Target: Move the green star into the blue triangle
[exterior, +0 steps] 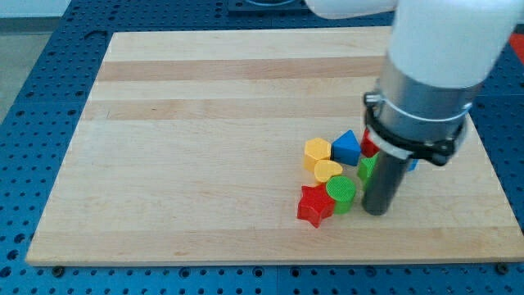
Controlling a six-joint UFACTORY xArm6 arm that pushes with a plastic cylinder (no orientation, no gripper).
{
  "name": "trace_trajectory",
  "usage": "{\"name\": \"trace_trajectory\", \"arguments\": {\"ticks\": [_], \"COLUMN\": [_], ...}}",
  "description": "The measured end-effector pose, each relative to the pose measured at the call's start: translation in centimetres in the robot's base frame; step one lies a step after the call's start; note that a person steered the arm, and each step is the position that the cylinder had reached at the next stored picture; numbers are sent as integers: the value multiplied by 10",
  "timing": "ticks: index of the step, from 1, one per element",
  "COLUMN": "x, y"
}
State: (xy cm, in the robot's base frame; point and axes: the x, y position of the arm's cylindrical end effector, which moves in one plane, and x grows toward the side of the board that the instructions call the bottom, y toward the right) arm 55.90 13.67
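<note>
Camera view, tip: my tip (375, 211) sits on the wooden board (205, 164), just right of the block cluster; there are no jaws here, only the rod, so nothing is spread or pinched.
Camera view, green cylinder: the green cylinder (341, 193) lies just left of my tip, touching the red star (315, 206) at its lower left.
Camera view, blue triangle: the blue triangle (346, 147) stands above the green star, near it, with the yellow heart (327, 170) and yellow hexagon (317, 151) to its left.
Camera view, hidden blocks: a green block (366, 168) and a red block (369, 147) show partly behind the rod; shapes unclear.
Why placed so: I judge my tip to be below the star for an upward push.
Open room: the board's left is bare; the bottom edge lies near the cluster.
</note>
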Motion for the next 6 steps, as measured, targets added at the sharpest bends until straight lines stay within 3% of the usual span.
{"name": "trace_trajectory", "arguments": {"ticks": [2,5,6], "x": [-22,-40,-40], "y": [35,5,50]}}
